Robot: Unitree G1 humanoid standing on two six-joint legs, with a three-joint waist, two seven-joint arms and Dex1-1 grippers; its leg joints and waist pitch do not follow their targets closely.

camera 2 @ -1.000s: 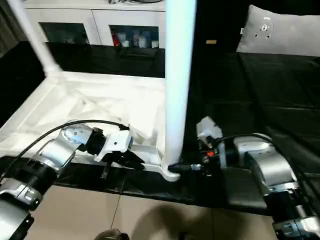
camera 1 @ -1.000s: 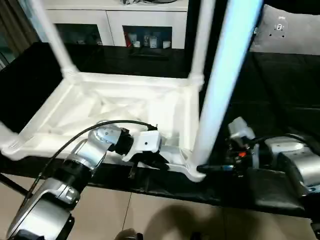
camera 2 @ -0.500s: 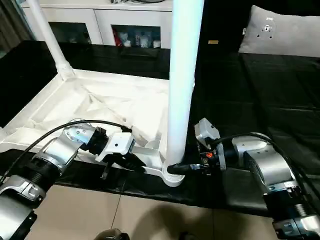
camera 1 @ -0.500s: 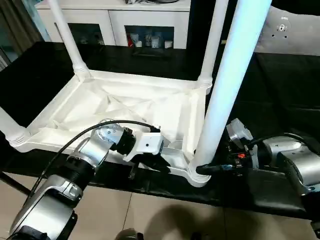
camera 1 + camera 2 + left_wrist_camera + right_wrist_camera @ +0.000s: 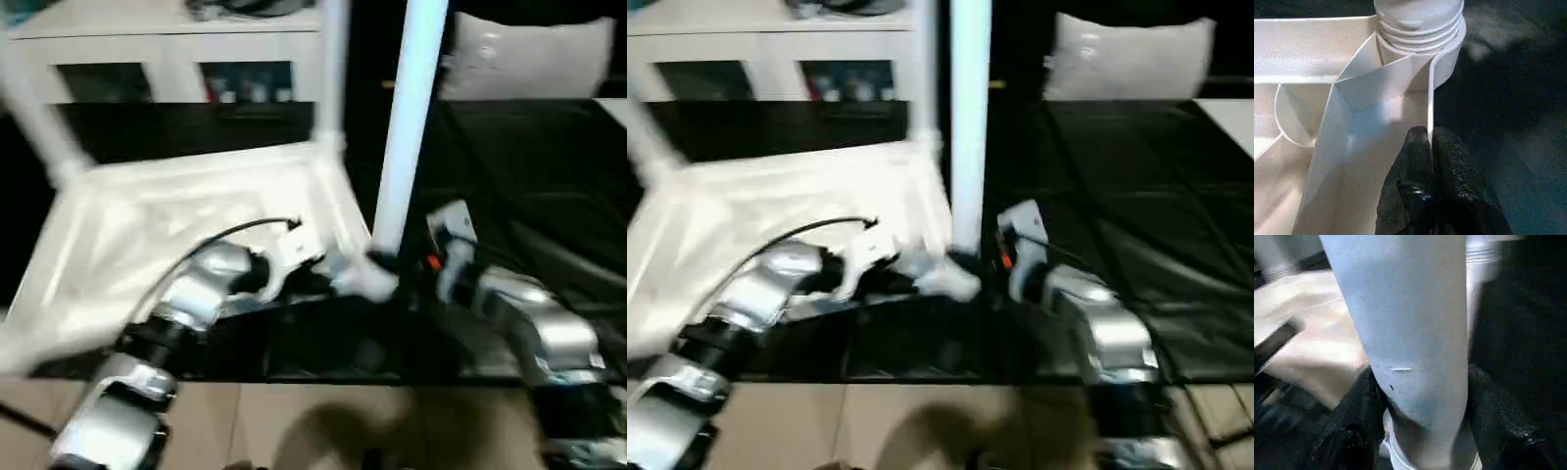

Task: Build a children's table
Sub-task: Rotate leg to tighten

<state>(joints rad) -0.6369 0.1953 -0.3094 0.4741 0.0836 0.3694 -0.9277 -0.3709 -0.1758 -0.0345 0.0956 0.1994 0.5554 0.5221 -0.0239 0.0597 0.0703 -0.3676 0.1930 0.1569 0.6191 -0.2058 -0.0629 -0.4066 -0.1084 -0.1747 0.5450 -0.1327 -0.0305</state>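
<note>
Both tools are clamped on the upturned children's table (image 5: 186,211), which lies top-down on the black-covered tabletop (image 5: 509,166), near its front edge, with its legs pointing up. Left tool (image 5: 1429,142) is pinched nearly shut on the thin upright rim wall of the white table top, one black finger (image 5: 1413,152) inside the rim and the other outside it, just short of the corner socket (image 5: 1420,29) where a ribbed leg end sits. Right tool (image 5: 1420,396) is spread about as wide as the leg (image 5: 1405,323) it holds, a black finger (image 5: 1359,406) pressed to each side of the round white shaft low down, just above its ribbed foot. From the head cameras that leg (image 5: 407,127) stands upright at the table's near right corner, with the silver right forearm (image 5: 519,323) reaching in from the side. Beyond the tabletop stands a white glass-doored cabinet (image 5: 167,59), and a grey cushion (image 5: 529,54) lies off to the right.
</note>
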